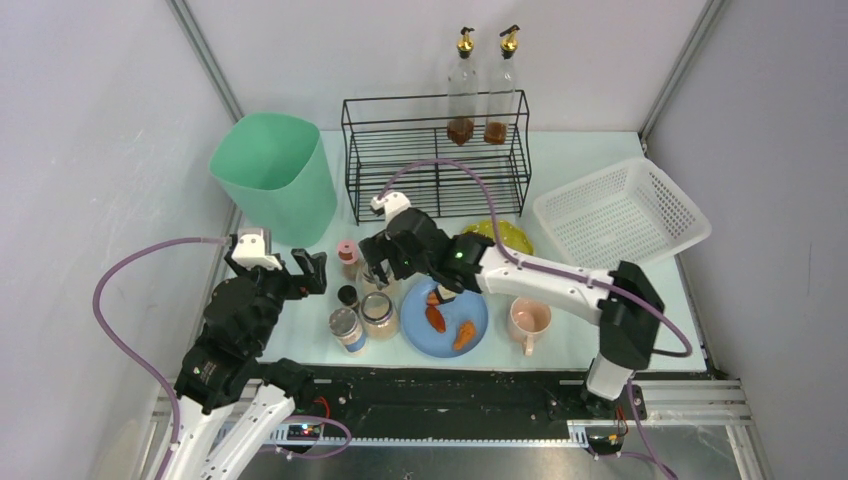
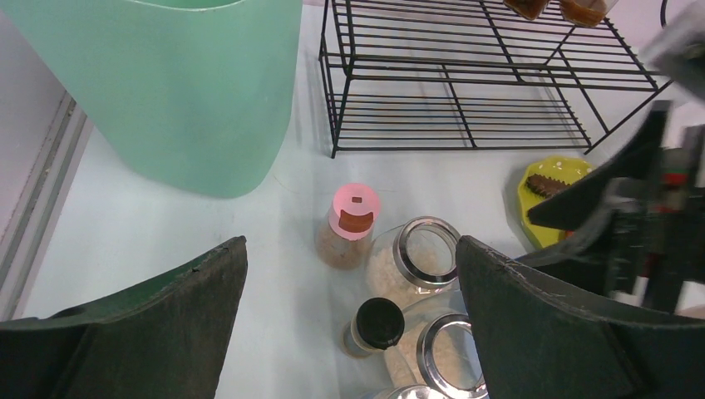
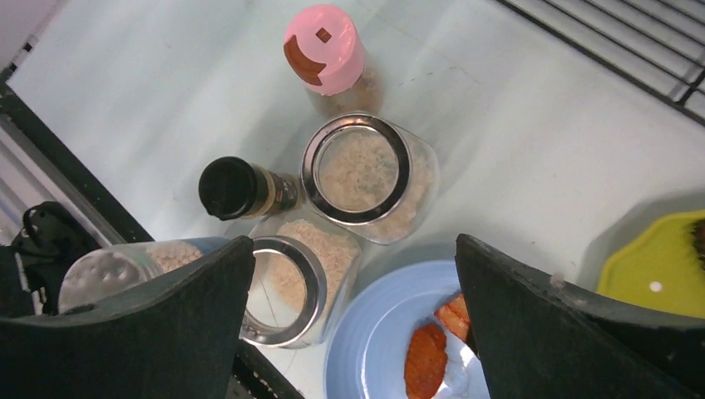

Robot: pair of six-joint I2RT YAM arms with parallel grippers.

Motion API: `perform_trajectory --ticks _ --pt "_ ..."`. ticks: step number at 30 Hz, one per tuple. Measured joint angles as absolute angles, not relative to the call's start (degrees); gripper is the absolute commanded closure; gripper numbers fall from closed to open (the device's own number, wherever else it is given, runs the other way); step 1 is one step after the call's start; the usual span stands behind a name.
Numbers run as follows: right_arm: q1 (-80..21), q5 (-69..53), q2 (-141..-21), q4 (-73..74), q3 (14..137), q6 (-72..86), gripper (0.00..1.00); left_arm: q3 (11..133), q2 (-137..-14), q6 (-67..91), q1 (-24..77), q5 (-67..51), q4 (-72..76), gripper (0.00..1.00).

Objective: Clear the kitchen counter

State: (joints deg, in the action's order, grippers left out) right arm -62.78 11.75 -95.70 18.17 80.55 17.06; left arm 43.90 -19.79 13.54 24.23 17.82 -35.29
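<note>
Hovering over the jars, both of your grippers are released and hold nothing.

Your right gripper [image 3: 353, 249] hangs above a cluster of containers at the near left part of the kitchen counter [image 1: 560, 160], with its fingers spread wide. Under it you see a closed glass jar [image 3: 366, 170] of pale grains, a second jar [image 3: 291, 287] touching it, a black-capped shaker [image 3: 226, 187] and a pink-lidded shaker [image 3: 324, 50]. Your left gripper [image 2: 349, 245] is open too and points at the same cluster from the side of the green bin [image 1: 275, 180]. The counter reaches from the arm bases to the back wall. It also carries a blue plate [image 1: 415, 325] with orange food pieces, a pink mug [image 1: 528, 318], a yellow dish [image 1: 505, 235], the black wire rack [image 1: 436, 160] and a white basket [image 1: 620, 215].
</note>
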Motion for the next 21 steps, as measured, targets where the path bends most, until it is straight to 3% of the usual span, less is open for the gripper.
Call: perform_trajectory --ticks 21 --pt "-63.4 14.8 -117.0 26.8 99.6 18.4 0.06 43.9 -19.4 13.5 24.2 17.8 -35.3 0.02"
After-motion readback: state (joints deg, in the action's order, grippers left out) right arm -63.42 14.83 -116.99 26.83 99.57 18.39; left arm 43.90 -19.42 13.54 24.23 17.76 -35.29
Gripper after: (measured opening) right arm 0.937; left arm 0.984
